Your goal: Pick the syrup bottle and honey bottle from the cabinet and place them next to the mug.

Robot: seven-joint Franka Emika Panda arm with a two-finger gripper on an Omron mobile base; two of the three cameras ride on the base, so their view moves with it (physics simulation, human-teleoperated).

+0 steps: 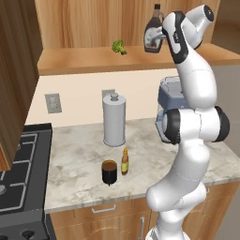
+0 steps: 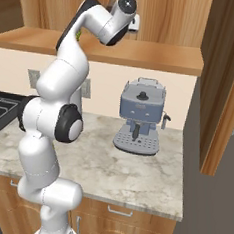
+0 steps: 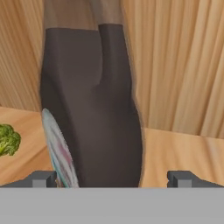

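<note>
The gripper (image 3: 112,178) stands released, jaws wide, one finger on each side of the syrup bottle (image 1: 153,32), which stands upright on the cabinet (image 1: 93,58) shelf. A broccoli floret (image 1: 119,46) lies left of it. Below on the counter (image 1: 75,164), the honey bottle (image 1: 124,161) stands just beside the mug (image 1: 109,171), with a grey canister (image 1: 114,120) behind them and a coffee machine (image 2: 140,116) to the right.

Syrup bottle (image 1: 153,32) on the cabinet (image 1: 93,58) shelf at upper right, seemingly between the fingers (image 3: 43,178); honey bottle (image 1: 124,161) beside mug (image 1: 109,171) on the table (image 1: 75,164) at lower centre
</note>
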